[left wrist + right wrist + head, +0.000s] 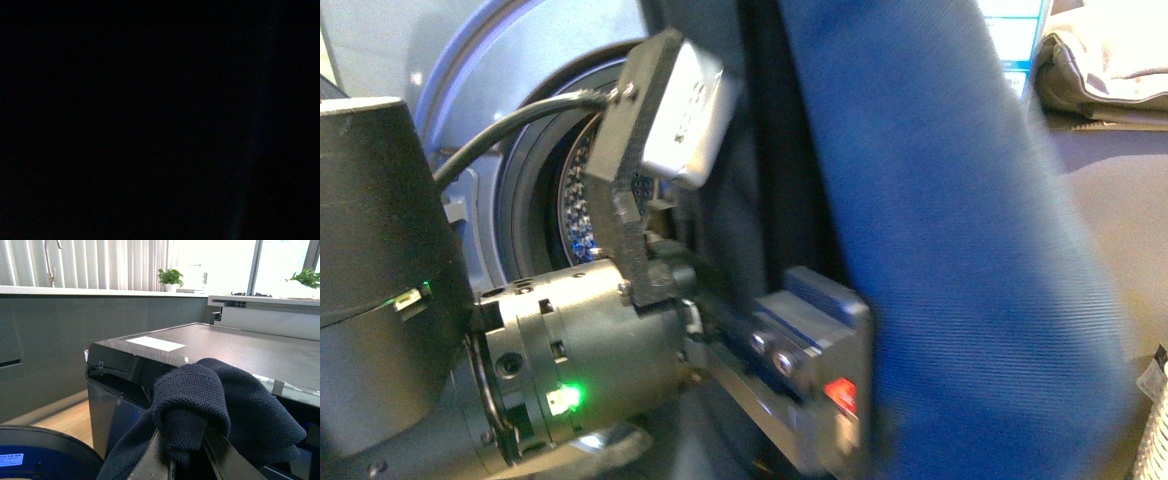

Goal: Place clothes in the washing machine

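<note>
- Front view: the navy garment (960, 250) hangs as a long, limp band in front of the washing machine (470, 90), across its open porthole. The perforated drum (582, 190) shows behind it. The left gripper (825, 385) reaches across the porthole to the garment's edge. Its fingertips are hidden by cloth, so spread or pressed together cannot be told.
- Left wrist view: dark; nothing can be told from it.
- Right wrist view: the right gripper (189, 447) is pressed together on a bunched fold of the garment (200, 400), held in front of the machine and level with its top panel (220, 342). The dark door (45, 452) sits lower.
- Step judged: garment carried to the porthole, not yet in the drum.
- Next move calls for lowering the bunch through the porthole, feeding in the hanging tail, then releasing.
</note>
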Tool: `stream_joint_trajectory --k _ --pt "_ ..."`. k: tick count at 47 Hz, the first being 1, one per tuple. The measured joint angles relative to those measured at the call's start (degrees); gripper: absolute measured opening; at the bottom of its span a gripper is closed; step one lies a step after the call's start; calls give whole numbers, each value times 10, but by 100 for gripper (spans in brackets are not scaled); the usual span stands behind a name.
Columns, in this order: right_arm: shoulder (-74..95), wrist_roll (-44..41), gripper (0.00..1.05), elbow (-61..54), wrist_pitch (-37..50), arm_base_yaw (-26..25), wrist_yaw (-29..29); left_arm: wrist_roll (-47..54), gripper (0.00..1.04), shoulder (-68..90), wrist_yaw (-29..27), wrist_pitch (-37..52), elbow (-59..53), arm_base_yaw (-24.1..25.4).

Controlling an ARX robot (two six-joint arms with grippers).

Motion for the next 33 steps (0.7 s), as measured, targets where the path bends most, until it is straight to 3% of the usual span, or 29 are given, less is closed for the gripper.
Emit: stream_joint_trajectory --k 5,23,28,31,33 --pt "0 0 5 0 0 0 0 -10 98 -6 33 22 -13 -1" --pt "0 0 5 0 0 0 0 -20 98 -6 48 22 -16 3" --pt "0 0 5 0 0 0 0 -18 98 -40 116 4 -63 23" --pt "0 0 5 0 0 -2 2 23 98 -53 59 -70 -60 24" --pt "0 0 5 1 0 -2 2 49 91 -48 11 -108 -47 24"
